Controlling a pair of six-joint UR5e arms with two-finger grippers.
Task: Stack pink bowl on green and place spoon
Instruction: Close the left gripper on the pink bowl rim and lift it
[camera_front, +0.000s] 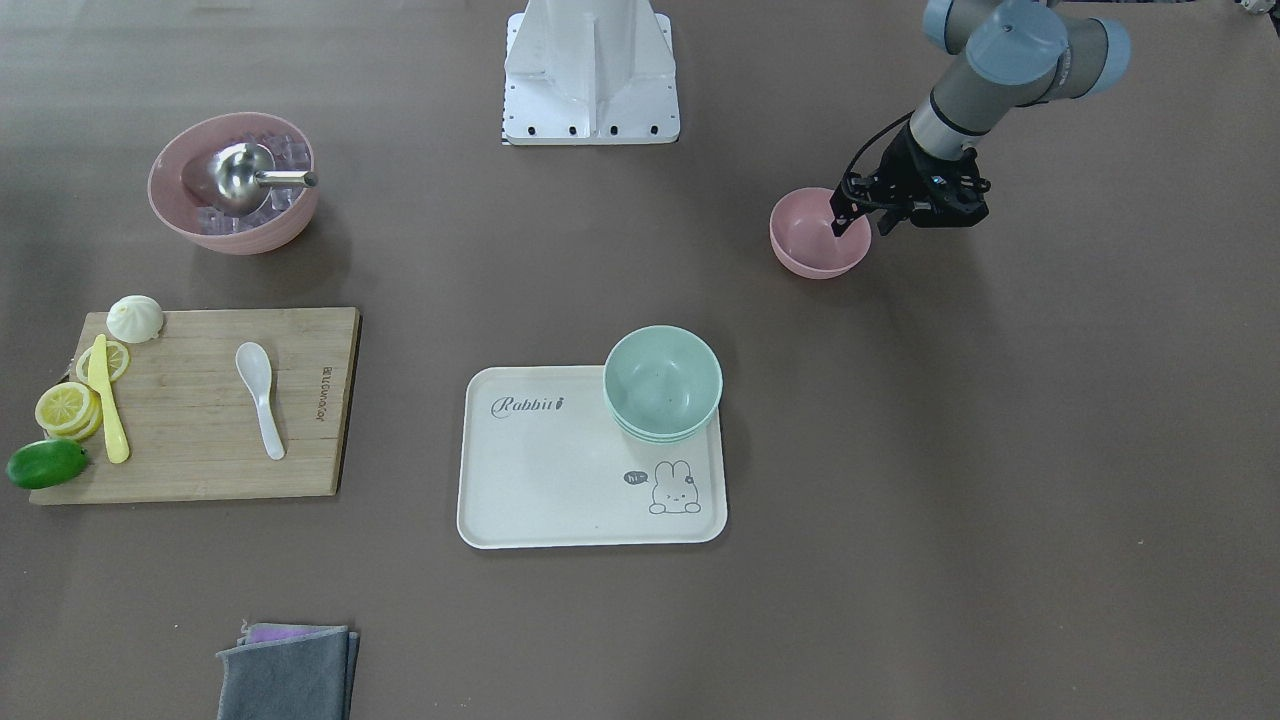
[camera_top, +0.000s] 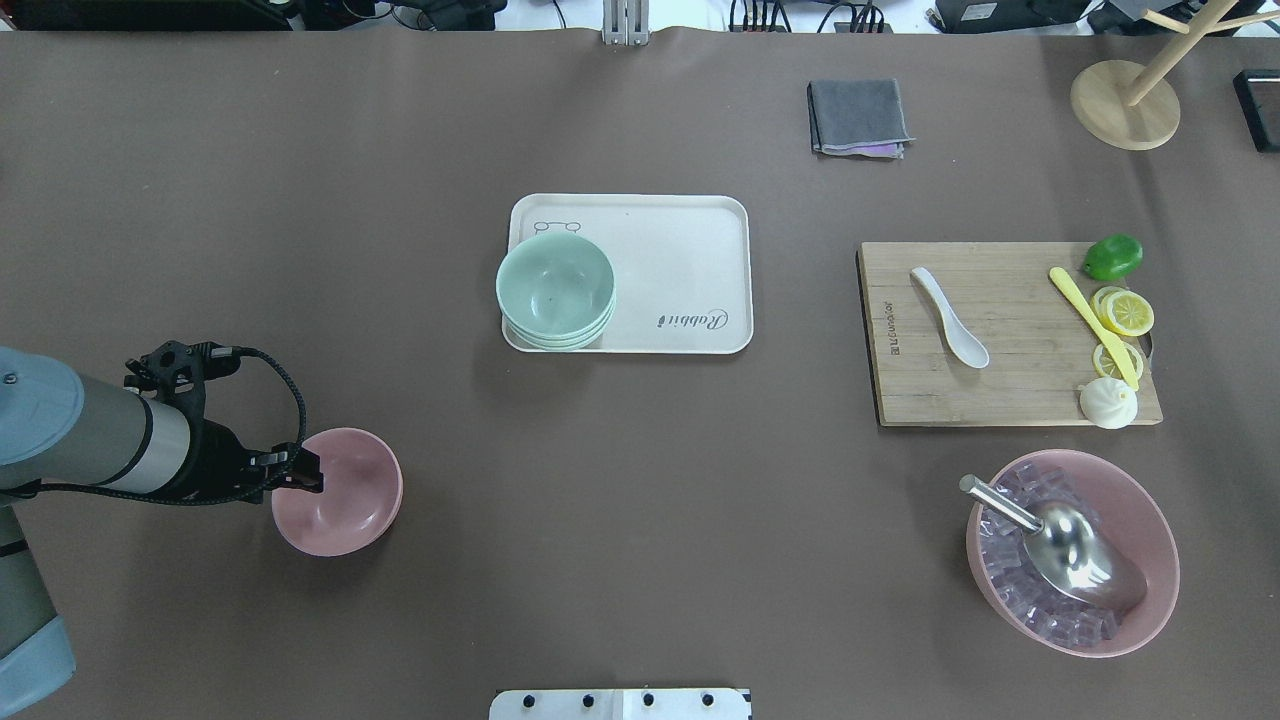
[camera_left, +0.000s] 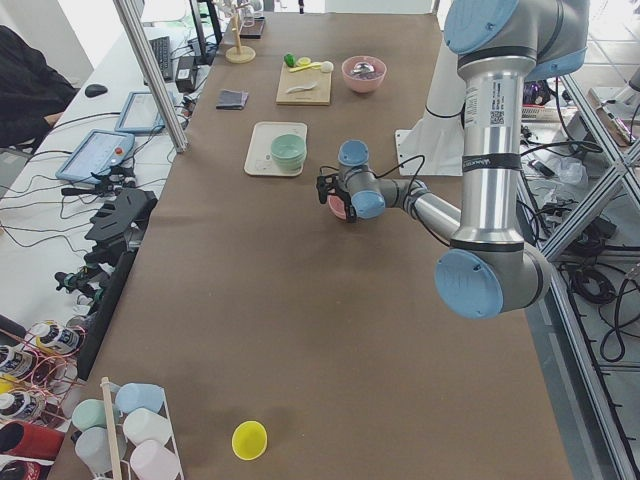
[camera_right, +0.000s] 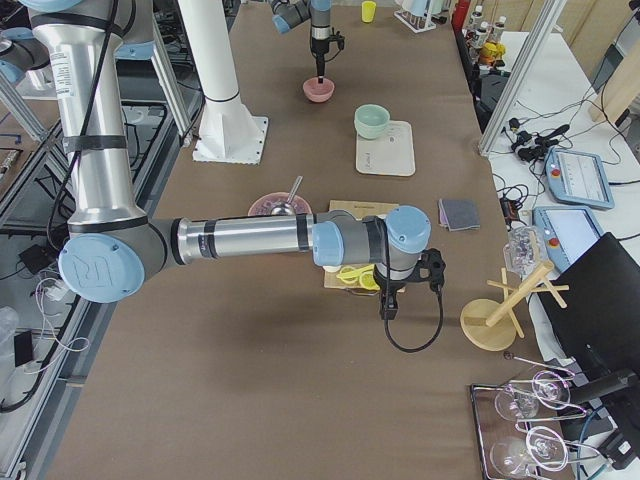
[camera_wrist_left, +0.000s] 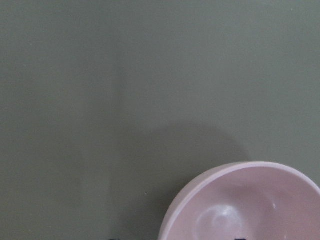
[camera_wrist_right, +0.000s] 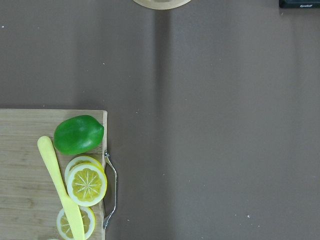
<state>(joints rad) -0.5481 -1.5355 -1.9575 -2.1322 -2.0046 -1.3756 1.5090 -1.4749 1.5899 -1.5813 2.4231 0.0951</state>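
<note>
Left gripper (camera_front: 862, 222) fingers apparently spread astride pink bowl (camera_front: 808, 243) rim; right gripper (camera_right: 388, 306) cannot tell

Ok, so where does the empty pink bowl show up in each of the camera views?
Front-facing: empty pink bowl at upper right.
Overhead: bowl at lower left.
Exterior left: bowl near the centre, partly hidden.
Exterior right: bowl near the top, far down the table.
Left wrist: bowl in the bottom right corner.
Right wrist: not in it.
Shared landmark: the stacked green bowls, seen in all four exterior views.
</note>
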